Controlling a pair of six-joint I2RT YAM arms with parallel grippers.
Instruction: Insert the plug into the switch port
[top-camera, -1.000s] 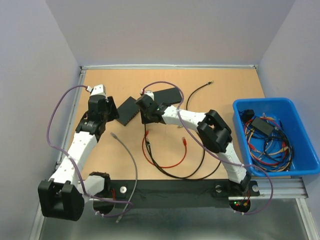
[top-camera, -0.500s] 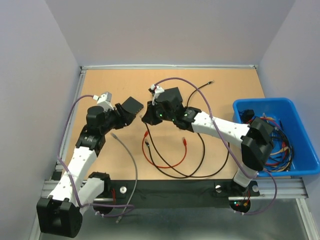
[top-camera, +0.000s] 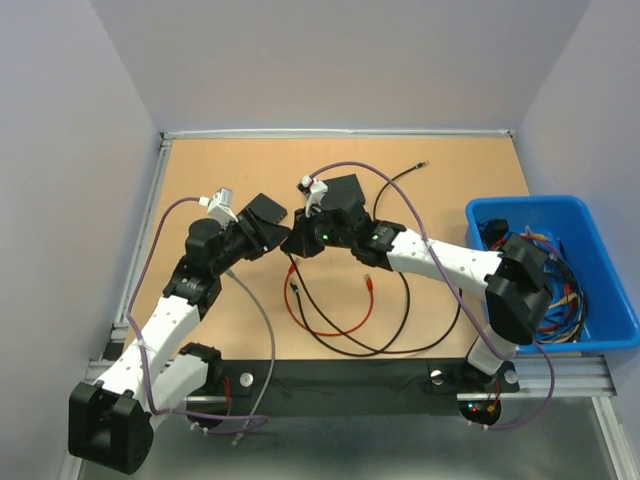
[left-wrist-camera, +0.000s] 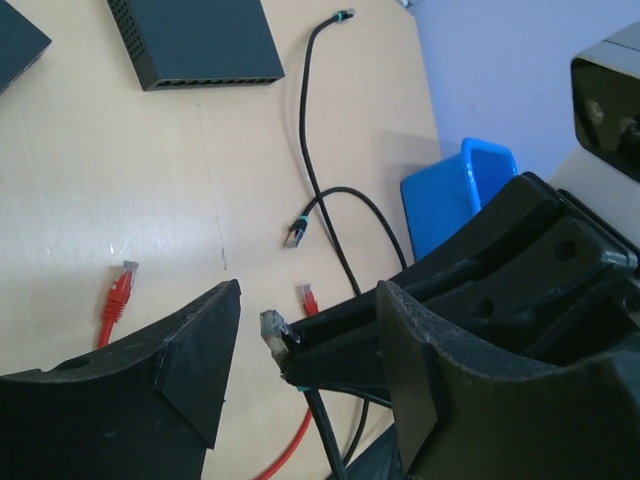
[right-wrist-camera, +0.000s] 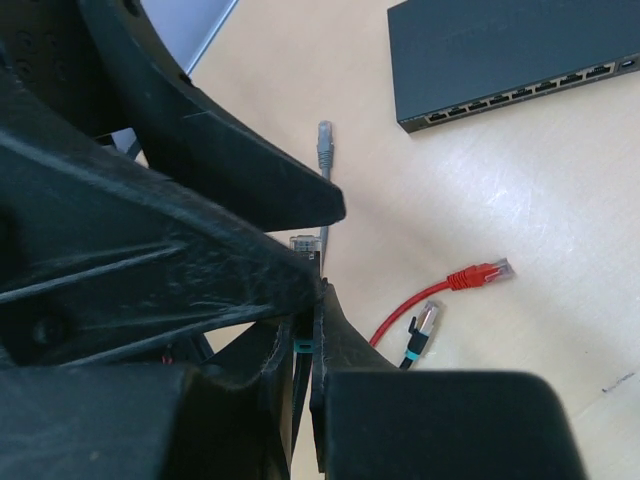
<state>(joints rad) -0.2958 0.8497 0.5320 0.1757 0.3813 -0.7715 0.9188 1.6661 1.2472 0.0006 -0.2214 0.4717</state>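
Note:
My right gripper (top-camera: 297, 240) (right-wrist-camera: 310, 300) is shut on a black cable's clear plug (left-wrist-camera: 272, 325) (right-wrist-camera: 305, 243), whose tip sticks out past the fingertips. My left gripper (top-camera: 273, 232) (left-wrist-camera: 300, 330) is open, one finger on each side of that plug without touching it. Both hover above the table's middle. One black switch (top-camera: 345, 190) (left-wrist-camera: 195, 40) (right-wrist-camera: 510, 65) lies flat just behind them, its row of ports visible in the left wrist view. A second switch (top-camera: 266, 207) (left-wrist-camera: 15, 40) is partly covered by the left gripper.
A red cable (top-camera: 345, 325), its plug (right-wrist-camera: 480, 272), and the black cable's loop (top-camera: 400, 320) lie in front of the grippers. A loose black plug (right-wrist-camera: 420, 325) and a grey plug (right-wrist-camera: 324, 135) rest on the table. A blue bin (top-camera: 590, 215) of cables stands at the right.
The left gripper has swung right, up to the right gripper, and opened a little wider. The right arm has stretched out while still gripping the plug and lifting it higher.

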